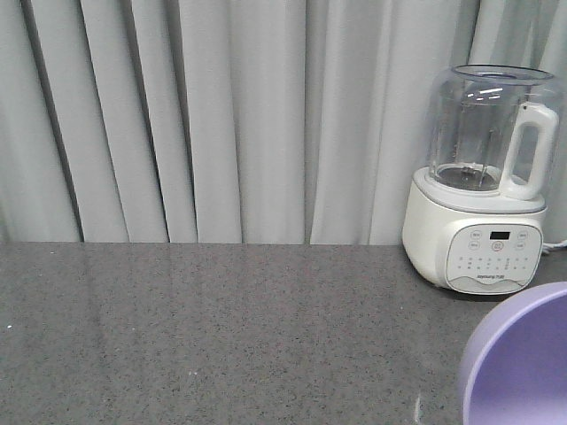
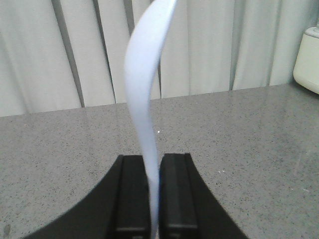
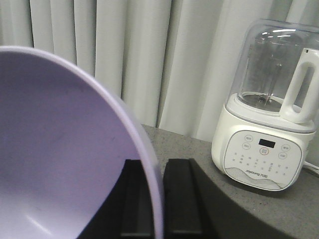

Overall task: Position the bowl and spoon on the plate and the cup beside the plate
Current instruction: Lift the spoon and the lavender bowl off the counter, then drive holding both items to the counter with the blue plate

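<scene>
Our left jaws are shut tight on the lower end of the spoon, which rises upright above the bench. Our right jaws clamp the rim of the bowl, held tilted off the bench, with the blender beyond it.

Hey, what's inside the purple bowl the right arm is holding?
Nothing shows in the bowl: its visible inside is bare lavender. The part cut off by the picture's edge cannot be seen.
</scene>
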Robot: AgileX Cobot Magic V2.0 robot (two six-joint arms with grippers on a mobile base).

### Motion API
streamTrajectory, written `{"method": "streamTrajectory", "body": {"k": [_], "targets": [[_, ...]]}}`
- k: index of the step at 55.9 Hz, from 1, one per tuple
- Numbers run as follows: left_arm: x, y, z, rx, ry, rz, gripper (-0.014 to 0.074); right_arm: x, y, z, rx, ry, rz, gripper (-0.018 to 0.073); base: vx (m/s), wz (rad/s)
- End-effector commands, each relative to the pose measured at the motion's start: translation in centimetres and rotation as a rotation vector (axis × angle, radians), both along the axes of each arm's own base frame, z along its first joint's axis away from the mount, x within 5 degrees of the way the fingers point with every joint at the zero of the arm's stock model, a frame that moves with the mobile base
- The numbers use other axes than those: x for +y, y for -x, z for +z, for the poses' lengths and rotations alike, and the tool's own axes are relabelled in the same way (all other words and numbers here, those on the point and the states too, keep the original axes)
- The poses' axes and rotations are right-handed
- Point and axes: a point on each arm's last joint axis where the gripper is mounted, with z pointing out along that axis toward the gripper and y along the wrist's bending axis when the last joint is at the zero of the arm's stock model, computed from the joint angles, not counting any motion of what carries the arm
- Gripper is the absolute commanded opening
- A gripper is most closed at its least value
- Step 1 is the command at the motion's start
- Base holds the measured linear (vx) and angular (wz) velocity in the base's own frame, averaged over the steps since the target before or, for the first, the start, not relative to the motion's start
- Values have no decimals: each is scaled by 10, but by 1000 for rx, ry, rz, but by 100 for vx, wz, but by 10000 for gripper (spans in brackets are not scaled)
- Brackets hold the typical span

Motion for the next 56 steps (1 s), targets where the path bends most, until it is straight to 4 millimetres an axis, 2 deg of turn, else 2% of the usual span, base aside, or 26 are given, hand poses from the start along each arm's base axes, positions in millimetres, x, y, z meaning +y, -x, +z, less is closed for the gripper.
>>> {"method": "streamTrajectory", "body": {"k": [1, 27, 56], "targets": [[-1, 0, 17, -110, 27, -12, -6, -4, 0, 14, -80, -32, -46, -8, 0, 0], [-1, 0, 17, -111, 27, -11, -6, -4, 0, 14, -78, -32, -46, -8, -3, -11], [-1, 0, 17, -110, 27, -11, -6, -1, 0, 14, -78, -34, -7, -8, -12, -55]]}}
